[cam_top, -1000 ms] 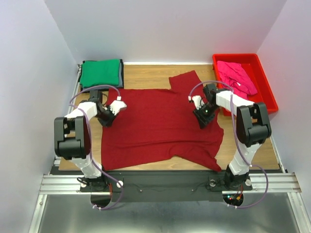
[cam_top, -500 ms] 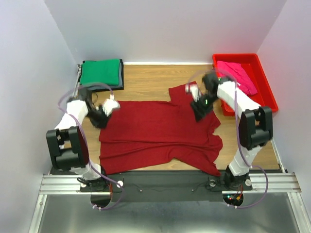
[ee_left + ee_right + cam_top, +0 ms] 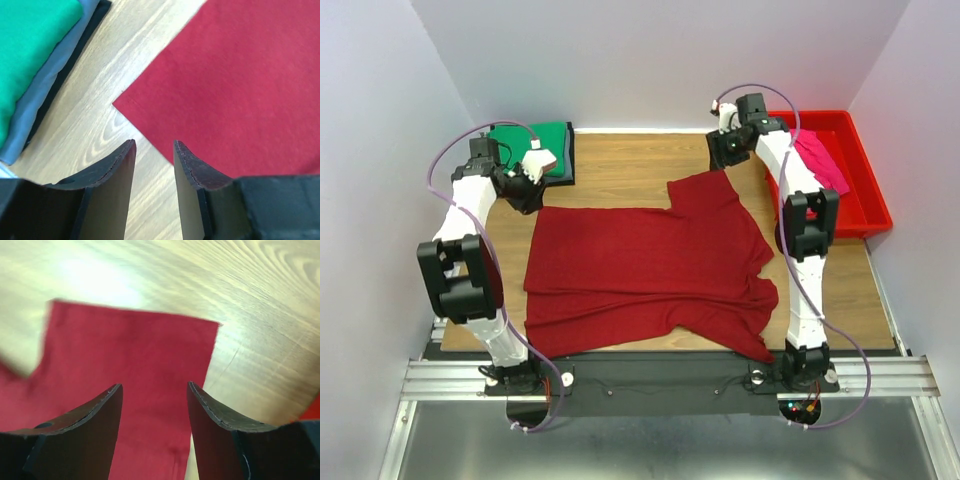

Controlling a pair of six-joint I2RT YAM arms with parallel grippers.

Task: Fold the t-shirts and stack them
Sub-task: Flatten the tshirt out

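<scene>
The maroon t-shirt (image 3: 650,265) lies spread and partly folded in the middle of the table. Its back left corner (image 3: 210,75) shows just ahead of my left gripper (image 3: 154,145), which hovers open over bare wood with nothing in it. My left gripper (image 3: 525,188) is beside the folded green t-shirt (image 3: 527,148), which rests on the dark grey t-shirt (image 3: 52,80). My right gripper (image 3: 722,152) stands open and empty above the maroon sleeve (image 3: 130,350), near the table's back. The pink t-shirt (image 3: 812,158) lies bunched in the tray.
A red plastic tray (image 3: 865,195) sits at the back right, its corner (image 3: 312,412) close to my right gripper. White walls close in the table on three sides. Bare wood (image 3: 620,155) shows between the green stack and the sleeve.
Both grippers were low on the maroon shirt. They have let go, opened, and moved up and toward the back of the table. The shirt's back edge now lies flatter.
</scene>
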